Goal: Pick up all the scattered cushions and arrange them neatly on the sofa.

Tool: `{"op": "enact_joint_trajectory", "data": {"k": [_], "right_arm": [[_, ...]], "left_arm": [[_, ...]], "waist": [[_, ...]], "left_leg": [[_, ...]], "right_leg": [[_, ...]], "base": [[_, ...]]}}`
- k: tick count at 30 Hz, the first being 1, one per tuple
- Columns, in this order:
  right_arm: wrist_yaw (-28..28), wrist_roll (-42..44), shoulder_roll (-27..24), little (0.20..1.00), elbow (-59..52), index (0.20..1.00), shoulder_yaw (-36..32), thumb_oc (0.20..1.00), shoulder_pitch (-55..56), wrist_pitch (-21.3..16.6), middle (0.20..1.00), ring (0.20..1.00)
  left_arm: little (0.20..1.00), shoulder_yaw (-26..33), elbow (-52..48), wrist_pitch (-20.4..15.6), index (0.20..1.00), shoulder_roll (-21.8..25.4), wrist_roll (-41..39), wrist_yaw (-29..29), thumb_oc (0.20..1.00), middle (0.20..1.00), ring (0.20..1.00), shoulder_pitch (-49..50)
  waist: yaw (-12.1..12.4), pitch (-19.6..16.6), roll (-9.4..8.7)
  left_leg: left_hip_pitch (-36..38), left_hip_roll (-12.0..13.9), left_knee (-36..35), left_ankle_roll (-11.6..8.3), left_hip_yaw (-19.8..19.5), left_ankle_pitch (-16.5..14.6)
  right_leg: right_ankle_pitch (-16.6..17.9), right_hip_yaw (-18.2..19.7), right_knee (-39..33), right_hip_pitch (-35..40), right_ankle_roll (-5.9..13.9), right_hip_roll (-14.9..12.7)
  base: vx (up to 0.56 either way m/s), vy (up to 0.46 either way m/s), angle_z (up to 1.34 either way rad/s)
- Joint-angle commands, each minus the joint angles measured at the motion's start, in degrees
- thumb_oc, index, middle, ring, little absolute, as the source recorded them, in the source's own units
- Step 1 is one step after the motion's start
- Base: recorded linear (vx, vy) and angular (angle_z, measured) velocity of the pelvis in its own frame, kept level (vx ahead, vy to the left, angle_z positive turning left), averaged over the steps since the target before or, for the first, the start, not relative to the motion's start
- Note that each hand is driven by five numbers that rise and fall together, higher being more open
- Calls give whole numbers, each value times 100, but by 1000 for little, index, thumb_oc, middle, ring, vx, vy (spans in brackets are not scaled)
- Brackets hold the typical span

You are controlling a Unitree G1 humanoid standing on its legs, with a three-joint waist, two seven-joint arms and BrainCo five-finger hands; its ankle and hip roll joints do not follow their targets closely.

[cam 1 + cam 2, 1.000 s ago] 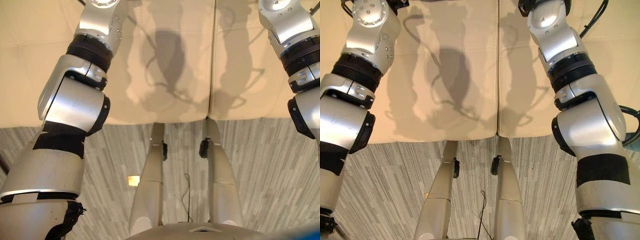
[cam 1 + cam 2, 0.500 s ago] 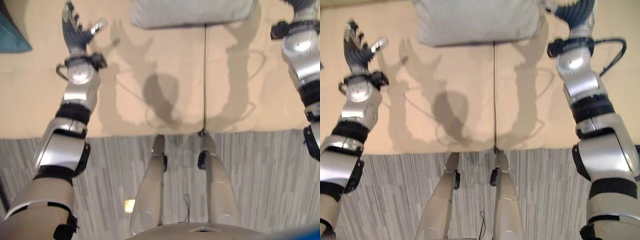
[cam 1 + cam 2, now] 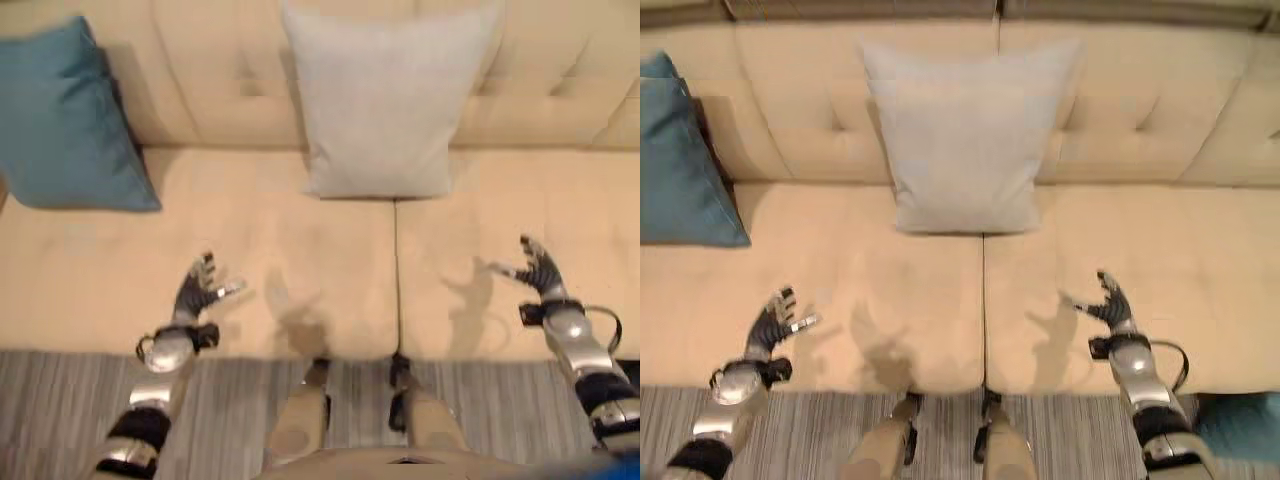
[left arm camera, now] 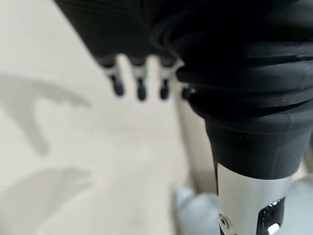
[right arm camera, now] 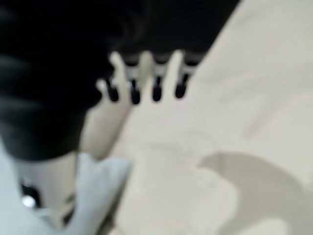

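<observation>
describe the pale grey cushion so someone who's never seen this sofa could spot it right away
Start at the cream tufted sofa and find the seam where its two seat cushions meet. The pale grey square fabric cushion stands upright there, leaning on the backrest at the sofa's middle. The teal cushion near the robot's left end differs from it in colour.

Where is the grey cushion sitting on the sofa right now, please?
The grey cushion stands upright against the sofa backrest, centred over the seam between the seats, with the teal cushion well off to the robot's left.
</observation>
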Motion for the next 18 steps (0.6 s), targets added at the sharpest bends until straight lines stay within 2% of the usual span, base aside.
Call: {"op": "enact_joint_trajectory", "data": {"k": [1,4,10,11,13,15,18], "right_arm": [[73,-490,-29,1000,200,1000,199,1000,174,-108,1000,1000],[81,-743,400,1000,827,1000,301,1000,448,-24,1000,1000],[158,-726,807,1000,1420,1000,345,1000,704,24,1000,1000],[145,-695,866,1000,1645,1000,365,1000,697,35,1000,1000],[188,-683,885,1000,1827,1000,400,1000,693,72,1000,1000],[204,-737,883,1000,1931,1000,440,1000,655,102,1000,1000],[240,-791,874,1000,1980,1000,486,1000,656,154,1000,1000]], "left_arm": [[1000,-152,588,33,1000,-160,794,-74,1000,1000,1000,-141],[1000,-7,1425,195,1000,-597,945,-79,1000,1000,1000,26],[1000,60,2242,328,1000,-905,1176,-70,1000,1000,1000,125],[1000,35,2423,347,1000,-967,1294,-66,1000,1000,1000,90],[1000,1,2528,371,1000,-1016,1351,-92,1000,1000,1000,81],[1000,39,2657,384,1000,-1048,1462,-117,1000,1000,1000,135],[1000,60,2659,403,1000,-1101,1472,-121,1000,1000,1000,152]], "waist": [[100,-557,-9],[121,-686,-34],[136,-678,-91],[140,-663,-136],[127,-640,-215],[141,-639,-292],[125,-710,-267]], "left_leg": [[157,280,13,-233,93,-274],[433,363,13,-249,77,-318],[547,424,105,-335,-7,-248],[436,349,422,-374,11,-279],[295,235,903,-335,55,-532],[384,149,1445,-203,56,-980],[573,58,1921,-138,-330,-1088]], "right_leg": [[-683,-308,776,6,334,-80],[-809,-362,720,356,273,5],[-944,-407,466,840,111,173],[-899,-397,299,921,95,160],[-836,-367,266,906,64,89],[-739,-236,351,798,62,-20],[-631,-26,500,618,111,-86]], "base": [[31,-76,12],[19,-76,3],[-35,-94,18],[-142,-40,21],[-185,-11,20],[-174,73,12],[-144,162,-30]]}}
